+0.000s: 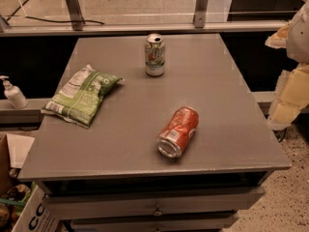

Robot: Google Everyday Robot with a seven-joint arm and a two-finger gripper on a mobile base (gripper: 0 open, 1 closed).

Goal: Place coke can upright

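Observation:
The coke can (178,131) is red-orange with white lettering. It lies on its side on the grey table (120,139), right of centre and near the front edge, with a silver end facing the front. My gripper (288,98) is at the right edge of the view, pale and yellowish, past the table's right side. It is well to the right of the can and not touching it.
A white-and-green soda can (155,54) stands upright at the back middle of the table. A green chip bag (81,95) lies flat at the left. A hand-sanitiser bottle (13,94) stands on a ledge left of the table. Drawers (154,207) are below the front edge.

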